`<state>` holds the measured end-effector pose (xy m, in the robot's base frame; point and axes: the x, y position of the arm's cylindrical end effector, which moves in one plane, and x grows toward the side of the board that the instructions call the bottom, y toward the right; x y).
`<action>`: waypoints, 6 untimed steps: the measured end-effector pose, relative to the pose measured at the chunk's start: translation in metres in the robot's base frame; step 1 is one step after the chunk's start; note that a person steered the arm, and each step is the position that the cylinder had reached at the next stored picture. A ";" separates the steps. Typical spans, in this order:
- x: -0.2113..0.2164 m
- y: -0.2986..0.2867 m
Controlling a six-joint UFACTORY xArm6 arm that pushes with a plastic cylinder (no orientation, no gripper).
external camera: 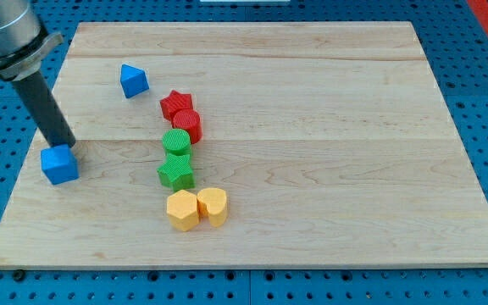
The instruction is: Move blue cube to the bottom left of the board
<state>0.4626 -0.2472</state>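
1. Sitting near the view's left edge of the pale wooden board (pixel 312 127), the blue cube (pixel 59 164) has my tip (pixel 66 146) touching its upper side, so a push drives it toward the bottom.
2. No jaws here, just a rod.
3. Red, green and yellow blocks stay close together, mid-board.

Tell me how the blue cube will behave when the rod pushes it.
The blue cube sits flat on smooth wood, so it likely slides rather than rolls. My tip touches its upper edge, right of centre, so it may twist. It looks small and probably light.
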 end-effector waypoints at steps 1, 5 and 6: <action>0.019 0.000; -0.034 -0.008; -0.096 -0.035</action>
